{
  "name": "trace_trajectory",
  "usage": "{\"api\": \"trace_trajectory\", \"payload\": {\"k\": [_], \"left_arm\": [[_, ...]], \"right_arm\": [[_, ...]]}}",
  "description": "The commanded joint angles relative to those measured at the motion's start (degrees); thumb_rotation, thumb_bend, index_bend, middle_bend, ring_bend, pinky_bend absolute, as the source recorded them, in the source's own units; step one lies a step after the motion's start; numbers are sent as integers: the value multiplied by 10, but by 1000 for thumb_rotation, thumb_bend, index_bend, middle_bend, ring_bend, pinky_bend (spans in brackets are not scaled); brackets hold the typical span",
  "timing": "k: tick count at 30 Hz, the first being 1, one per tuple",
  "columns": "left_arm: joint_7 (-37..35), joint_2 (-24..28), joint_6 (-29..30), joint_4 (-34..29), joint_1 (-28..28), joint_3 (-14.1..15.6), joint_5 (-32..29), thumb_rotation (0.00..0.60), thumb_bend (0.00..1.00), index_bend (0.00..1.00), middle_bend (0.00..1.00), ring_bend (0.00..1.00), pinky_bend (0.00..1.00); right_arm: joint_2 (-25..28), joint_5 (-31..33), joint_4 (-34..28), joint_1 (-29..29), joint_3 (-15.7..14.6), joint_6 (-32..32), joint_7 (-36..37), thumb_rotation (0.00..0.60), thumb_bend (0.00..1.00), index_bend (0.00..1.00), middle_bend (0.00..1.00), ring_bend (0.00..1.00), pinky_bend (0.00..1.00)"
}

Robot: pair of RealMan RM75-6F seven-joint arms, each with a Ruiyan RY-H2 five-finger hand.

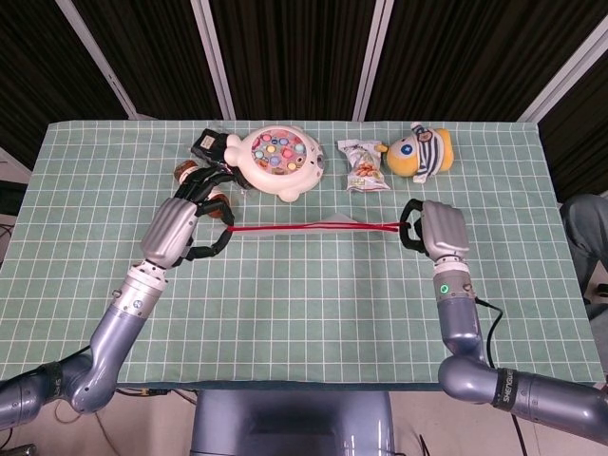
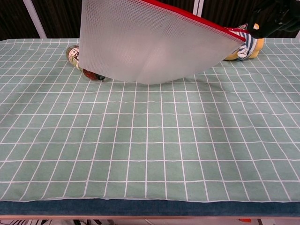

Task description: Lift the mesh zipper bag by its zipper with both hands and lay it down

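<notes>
The white mesh zipper bag (image 2: pixel 150 42) hangs in the air above the table, its red zipper (image 1: pixel 313 227) stretched between my two hands, slanting down to the right. My left hand (image 1: pixel 180 228) grips the zipper's left end. At the other end, my right hand (image 1: pixel 435 229) pinches the zipper; in the chest view only its dark fingers (image 2: pixel 276 16) show at the upper right edge. The bag's body sags below the zipper and hides part of the table behind it in the chest view.
Along the far edge of the green checked cloth (image 1: pixel 304 304) lie a brown bottle (image 2: pixel 77 58), a dark packet (image 1: pixel 204 145), a white fishing-game toy (image 1: pixel 280 160), a snack bag (image 1: pixel 364 166) and a yellow striped plush (image 1: pixel 423 152).
</notes>
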Motion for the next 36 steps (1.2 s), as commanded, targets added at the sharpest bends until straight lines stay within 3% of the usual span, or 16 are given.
{"api": "trace_trajectory", "payload": {"k": [1,17,20,23,25,27,32,36], "left_arm": [[-3,3,1,-1,2,1,2,600,427,639,155,0,0],[-13,8,-2,0,10,14,14,600,425,640,155,0,0],[-14,7,-2,-1,12,16,15,600,403,634,152,0,0],[-14,10,-5,-2,13,20,16,600,288,590,132,0,0],[-14,13,-8,-4,15,23,17,600,203,516,106,0,0],[-14,17,-12,-7,16,27,18,600,166,454,88,0,0],[-6,29,-14,-16,23,36,22,600,146,352,60,0,0],[-3,41,-9,-26,33,46,29,600,146,330,56,0,0]], "right_arm": [[6,4,5,-4,1,1,1,600,572,613,1000,1000,1000],[20,-2,8,-23,-9,2,4,600,570,613,1000,1000,1000],[20,-5,8,-25,-10,4,4,600,525,563,996,995,963],[24,-10,5,-27,-14,3,1,600,422,342,861,883,828],[26,-15,3,-29,-18,2,0,600,343,123,684,731,689],[29,-18,1,-31,-21,2,-3,600,271,6,504,552,527],[35,-31,-5,-36,-27,8,-7,600,212,0,243,246,344],[46,-42,-16,-45,-32,16,-8,600,208,0,202,206,327]]}}
